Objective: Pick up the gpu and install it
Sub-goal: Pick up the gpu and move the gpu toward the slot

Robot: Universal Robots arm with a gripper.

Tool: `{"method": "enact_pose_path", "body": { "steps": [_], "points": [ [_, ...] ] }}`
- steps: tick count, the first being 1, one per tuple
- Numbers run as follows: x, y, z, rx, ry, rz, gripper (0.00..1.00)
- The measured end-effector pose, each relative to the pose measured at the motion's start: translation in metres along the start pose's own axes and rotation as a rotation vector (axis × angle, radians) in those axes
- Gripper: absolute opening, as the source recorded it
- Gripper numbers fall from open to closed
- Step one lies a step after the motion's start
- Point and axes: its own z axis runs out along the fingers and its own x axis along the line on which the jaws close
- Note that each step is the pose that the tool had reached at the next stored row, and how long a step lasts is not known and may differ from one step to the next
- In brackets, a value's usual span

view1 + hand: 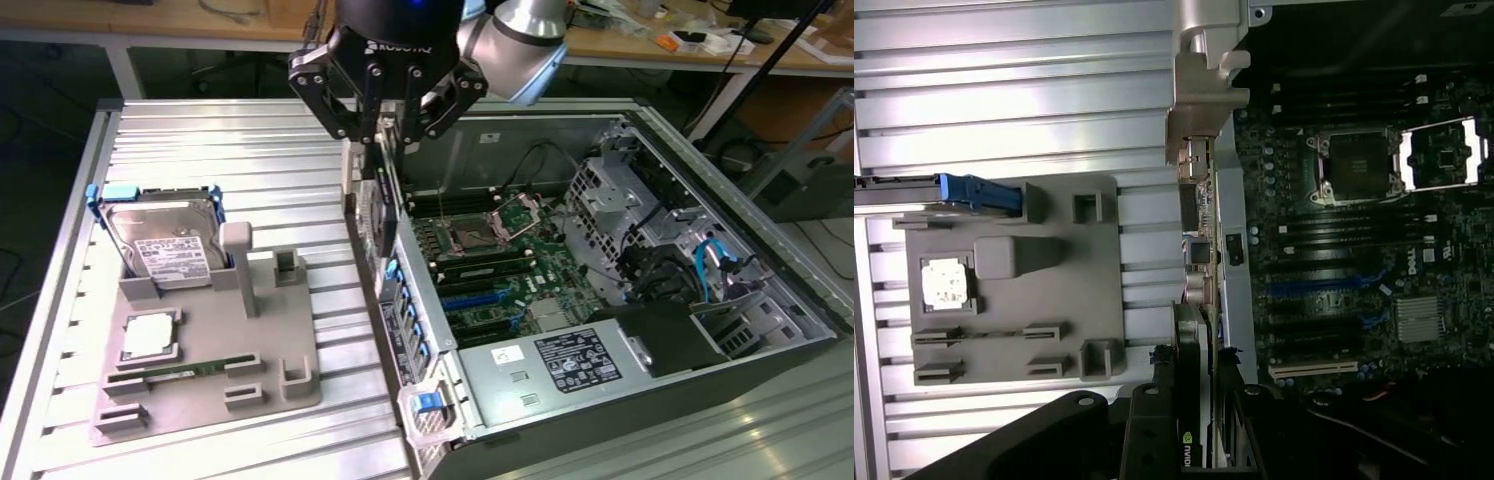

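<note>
Hanging from the half-closed gripper by its upper edge, the gpu is held edge-on above the side wall of the open computer case. It is judged light, stiff and fragile; bare board edges are best gripped. The motherboard lies beyond.

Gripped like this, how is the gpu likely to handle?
Probably stiff: the gpu hangs straight below the gripper without sagging. Likely fragile: bare circuit board, exposed components. It may pivot, being pinched at one end.
</note>
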Motion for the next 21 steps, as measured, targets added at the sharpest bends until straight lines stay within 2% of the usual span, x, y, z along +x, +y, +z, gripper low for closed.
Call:
{"method": "enact_pose_path", "body": {
  "steps": [5,10,18,21],
  "points": [
    [-0.007,0.0005,0.0001,0.0,0.0,0.0,0.27],
    [-0.018,0.0014,0.0005,0.0,0.0,0.0,0.27],
    [-0.037,0.0029,0.0009,0.0,0.0,0.0,0.27],
    [-0.048,0.0037,0.0012,0.0,0.0,0.0,0.27]
  ]
}}
